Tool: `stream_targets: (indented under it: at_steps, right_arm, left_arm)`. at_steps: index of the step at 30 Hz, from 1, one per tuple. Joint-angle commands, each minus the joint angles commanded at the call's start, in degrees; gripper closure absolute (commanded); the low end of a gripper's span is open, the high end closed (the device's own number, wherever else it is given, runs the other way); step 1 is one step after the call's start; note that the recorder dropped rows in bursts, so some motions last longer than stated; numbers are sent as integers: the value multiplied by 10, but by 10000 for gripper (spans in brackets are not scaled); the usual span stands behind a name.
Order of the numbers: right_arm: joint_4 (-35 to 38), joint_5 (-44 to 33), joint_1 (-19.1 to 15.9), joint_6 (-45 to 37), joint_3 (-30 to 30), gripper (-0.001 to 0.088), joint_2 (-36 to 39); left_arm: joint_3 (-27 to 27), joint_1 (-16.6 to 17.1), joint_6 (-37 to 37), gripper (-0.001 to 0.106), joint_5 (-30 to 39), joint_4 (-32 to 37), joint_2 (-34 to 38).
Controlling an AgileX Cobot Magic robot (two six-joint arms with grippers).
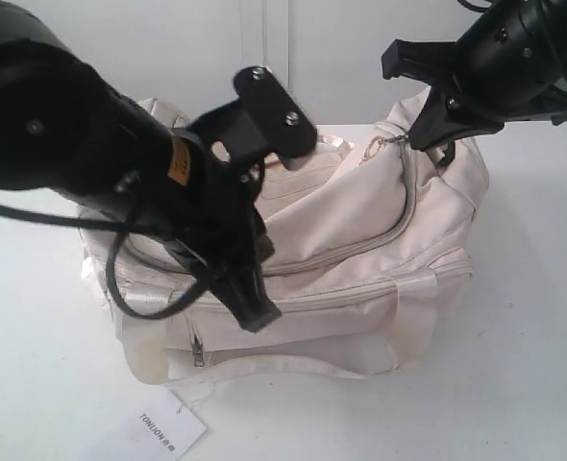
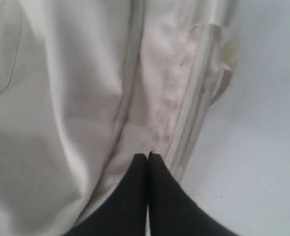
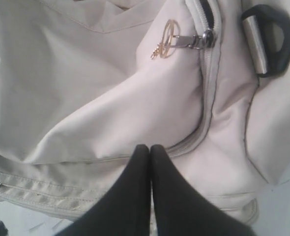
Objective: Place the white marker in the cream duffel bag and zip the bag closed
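Note:
The cream duffel bag [image 1: 360, 240] lies in the middle of the table with its main zipper [image 1: 356, 252] drawn together along the top. My left gripper [image 1: 261, 317] is shut and empty, its tip over the bag's front left side beside a satin strap [image 2: 199, 98]. My right gripper [image 1: 444, 152] is also shut and empty, above the bag's right end. In the right wrist view the metal key-ring zipper pull [image 3: 167, 39] hangs from the slider a little beyond the tips [image 3: 149, 146]. The white marker shows in no view.
A white paper tag [image 1: 163, 427] lies on the table in front of the bag. A black strap ring [image 3: 273, 37] sits at the bag's end. A small front pocket zipper pull [image 1: 198, 351] hangs low on the bag. White table surface [image 1: 524, 346] surrounds the bag.

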State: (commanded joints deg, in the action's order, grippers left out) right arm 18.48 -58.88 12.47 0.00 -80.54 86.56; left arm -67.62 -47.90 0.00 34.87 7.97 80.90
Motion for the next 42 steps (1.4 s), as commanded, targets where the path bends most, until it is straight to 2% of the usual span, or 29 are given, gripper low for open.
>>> stream_targets:
  at_steps: [6,10,14,19,24,28,35,42]
  right_arm:
    - [-9,-14,-16,0,0,868,-1]
    - [-9,-31,-50,0,0,868,-2]
    - [-14,-51,-89,0,0,868,-3]
    - [-48,-72,-123,0,1,868,-8]
    - [-128,-91,-132,20,1,868,-23]
    - [-178,-100,-132,45,22,868,-45]
    - [-185,-79,-132,48,91,868,-104]
    - [-185,-33,-132,48,171,868,-200]
  left_arm:
    - [0,106,-32,1053,76,-4,-10]
    - [0,174,-39,1053,119,-5,-21]
    - [0,257,-41,1053,159,-7,-34]
    - [4,362,-41,1053,187,-52,-51]
    - [31,438,-41,1053,193,-93,-69]
    - [64,467,-48,1053,198,-95,-87]
    - [126,466,-65,1053,166,-94,-136]
    - [193,466,-67,1053,129,-92,-208]
